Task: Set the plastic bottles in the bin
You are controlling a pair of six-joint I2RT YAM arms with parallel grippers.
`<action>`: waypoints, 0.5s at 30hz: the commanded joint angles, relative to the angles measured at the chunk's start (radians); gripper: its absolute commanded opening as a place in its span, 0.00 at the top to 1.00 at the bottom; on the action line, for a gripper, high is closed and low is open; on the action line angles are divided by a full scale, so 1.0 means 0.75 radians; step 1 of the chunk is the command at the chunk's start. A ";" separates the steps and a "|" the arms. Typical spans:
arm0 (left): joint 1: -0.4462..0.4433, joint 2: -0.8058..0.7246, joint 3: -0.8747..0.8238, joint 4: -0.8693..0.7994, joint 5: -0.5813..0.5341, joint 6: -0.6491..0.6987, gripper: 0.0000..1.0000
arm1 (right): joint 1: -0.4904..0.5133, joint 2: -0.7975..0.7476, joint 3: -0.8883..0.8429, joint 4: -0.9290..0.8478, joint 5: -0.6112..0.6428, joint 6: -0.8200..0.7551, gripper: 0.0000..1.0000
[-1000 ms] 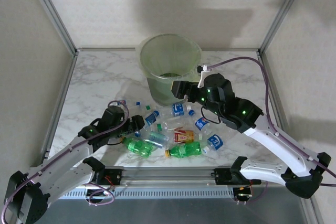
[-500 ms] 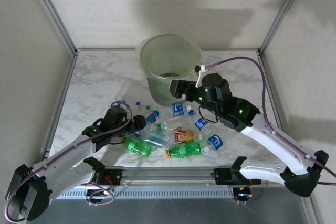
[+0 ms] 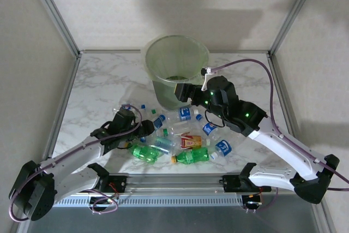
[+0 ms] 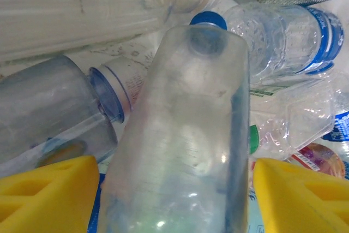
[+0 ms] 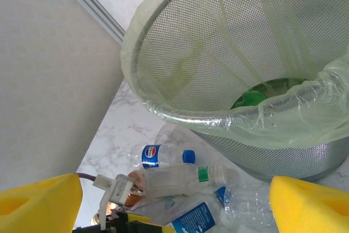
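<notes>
Soft overhead light casts broad shadows on the back wall (image 3: 218,20); the closest bottle (image 4: 180,135) looks blurred.

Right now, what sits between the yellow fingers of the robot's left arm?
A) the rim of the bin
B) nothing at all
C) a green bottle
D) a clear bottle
D: the left wrist view shows a clear bottle lying between the two yellow fingers of the left gripper. They do not grip it yet.
</notes>
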 commanded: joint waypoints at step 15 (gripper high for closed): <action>-0.021 -0.037 0.077 -0.077 -0.014 0.040 0.41 | 0.011 -0.012 -0.015 0.030 0.040 0.018 0.11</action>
